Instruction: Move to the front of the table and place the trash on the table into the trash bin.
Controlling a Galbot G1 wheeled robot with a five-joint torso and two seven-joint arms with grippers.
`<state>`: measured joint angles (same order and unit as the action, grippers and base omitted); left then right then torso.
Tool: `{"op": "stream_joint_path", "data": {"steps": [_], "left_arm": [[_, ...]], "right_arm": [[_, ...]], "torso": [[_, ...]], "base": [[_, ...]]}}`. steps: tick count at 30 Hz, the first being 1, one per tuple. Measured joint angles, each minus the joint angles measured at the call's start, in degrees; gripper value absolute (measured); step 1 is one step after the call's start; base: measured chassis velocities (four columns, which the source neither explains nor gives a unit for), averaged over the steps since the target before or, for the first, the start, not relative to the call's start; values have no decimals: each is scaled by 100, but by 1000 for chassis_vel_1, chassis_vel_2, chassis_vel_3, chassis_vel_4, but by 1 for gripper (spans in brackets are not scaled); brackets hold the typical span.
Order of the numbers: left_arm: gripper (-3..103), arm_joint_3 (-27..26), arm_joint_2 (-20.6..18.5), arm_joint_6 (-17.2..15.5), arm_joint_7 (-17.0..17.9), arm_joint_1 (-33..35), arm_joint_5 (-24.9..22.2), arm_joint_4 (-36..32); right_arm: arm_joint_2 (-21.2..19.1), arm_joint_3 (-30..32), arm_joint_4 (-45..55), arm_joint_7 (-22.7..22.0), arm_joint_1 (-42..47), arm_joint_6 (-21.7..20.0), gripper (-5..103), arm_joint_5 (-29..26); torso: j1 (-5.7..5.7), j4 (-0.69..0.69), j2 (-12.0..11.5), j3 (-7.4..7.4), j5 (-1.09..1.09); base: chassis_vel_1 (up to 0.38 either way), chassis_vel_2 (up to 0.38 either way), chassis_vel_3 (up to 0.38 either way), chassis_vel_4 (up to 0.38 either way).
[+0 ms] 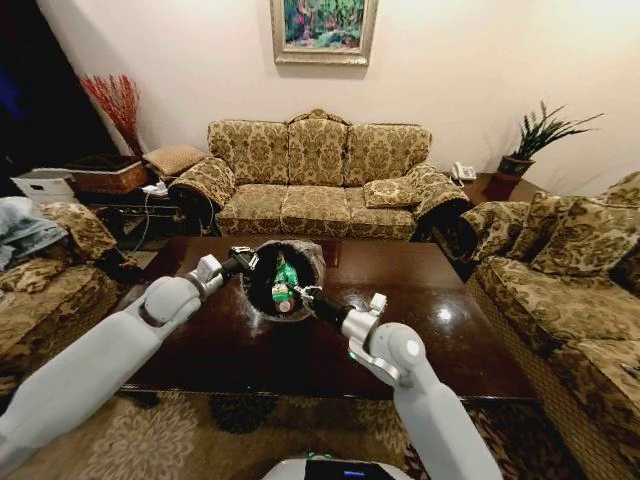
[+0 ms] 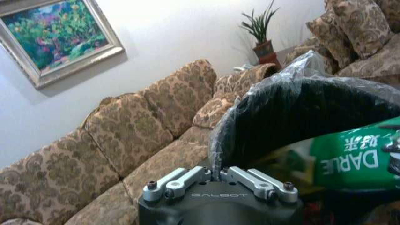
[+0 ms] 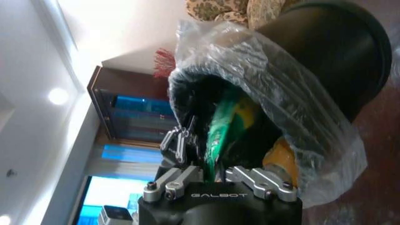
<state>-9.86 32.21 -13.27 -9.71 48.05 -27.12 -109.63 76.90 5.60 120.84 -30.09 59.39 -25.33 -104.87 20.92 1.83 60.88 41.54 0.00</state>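
The trash bin (image 1: pixel 312 258), black with a clear crinkly bag, is held tilted above the dark brown table (image 1: pixel 440 305), its mouth facing me. My left gripper (image 1: pixel 243 262) is shut on the bin's rim and bag (image 2: pixel 293 108). My right gripper (image 1: pixel 298 292) reaches into the mouth, opening to let go of a green bottle (image 1: pixel 285 274). The left wrist view shows that bottle's green label (image 2: pixel 356 159) inside the bin. In the right wrist view the green bottle (image 3: pixel 222 126) runs from my fingers into the bin (image 3: pixel 325 51), beside an orange-yellow piece (image 3: pixel 278 157).
A patterned sofa (image 1: pixel 318 180) stands behind the table, another sofa (image 1: pixel 570 280) on the right and an armchair (image 1: pixel 45 290) on the left. A potted plant (image 1: pixel 530 140) sits on a side table at back right. A woven basket (image 1: pixel 108 176) sits at back left.
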Motion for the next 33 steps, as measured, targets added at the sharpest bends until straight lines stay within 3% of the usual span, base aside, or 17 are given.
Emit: {"op": "stream_joint_path", "data": {"steps": [1,2,4,8,11,13,14,16,18,20,22,23,25,26,29,30,33], "left_arm": [[2,0,0,0,0,0,0,0],[2,2,20,0,0,1,-16,26],[2,13,43,-1,1,1,-28,34],[2,34,98,-53,31,8,-36,36],[2,6,94,-123,93,29,-93,40],[2,-13,94,-135,103,36,-119,40],[2,-52,94,-158,134,45,-148,40],[2,-89,94,-204,177,51,-170,37],[2,-282,36,-488,370,68,-335,2],[2,-394,-29,-650,479,72,-436,-16],[2,-728,-261,-1113,726,115,-781,-77],[2,-728,-261,-1113,726,115,-781,-77],[2,-1032,-521,-1546,920,216,-1236,-176],[2,-1032,-521,-1546,920,216,-1236,-176],[2,-1606,-1244,-2311,1243,406,-2573,-282],[2,-1606,-1244,-2311,1243,406,-2573,-282],[2,-2108,-1946,-2586,1451,482,-3625,-119]], "right_arm": [[0,0,0,0,0,0,12,0],[-20,4,-22,78,3,-12,24,88],[-25,12,-37,137,4,-13,24,168],[-94,-3,-37,530,78,-17,40,811],[-218,-9,82,1091,203,-48,56,1386],[-238,-4,102,1323,245,-24,56,1571],[-269,25,127,1732,331,90,67,1879],[-292,71,145,2031,402,208,67,2111],[-402,272,302,2768,673,562,78,2779],[-456,362,386,2958,769,694,84,3068],[-627,637,591,3452,977,1149,95,3995],[-627,637,591,3452,977,1149,95,3995],[-740,975,628,3782,1060,1567,99,4924],[-740,975,628,3782,1060,1567,99,4924],[-914,1637,655,3996,1149,2099,100,5748],[-914,1637,655,3996,1149,2099,100,5748],[-972,1978,630,4024,1242,2445,100,6019]], "torso": [[0,0,0,0,0],[0,0,0,0,0],[0,0,0,0,0],[0,0,0,0,-1],[0,0,0,0,0],[-1,0,0,0,0],[-1,0,0,0,0],[-1,0,0,0,0],[0,0,0,0,-2],[0,-1,0,0,-1],[-1,-1,0,-1,1],[-1,-1,0,-1,1],[-1,2,0,-1,0],[-1,2,0,-1,0],[0,1,0,-1,-2],[0,1,0,-1,-2],[-1,2,0,-1,4]], "base": [[0,0,0,0],[0,0,0,0],[0,0,0,0],[0,0,0,0],[0,0,0,0],[0,0,0,0],[0,0,0,0],[0,0,0,0],[0,0,0,0],[0,0,0,0],[0,0,0,0],[0,0,0,0],[0,0,0,0],[0,0,0,0],[0,0,0,0],[0,0,0,0],[0,0,0,0]]}}
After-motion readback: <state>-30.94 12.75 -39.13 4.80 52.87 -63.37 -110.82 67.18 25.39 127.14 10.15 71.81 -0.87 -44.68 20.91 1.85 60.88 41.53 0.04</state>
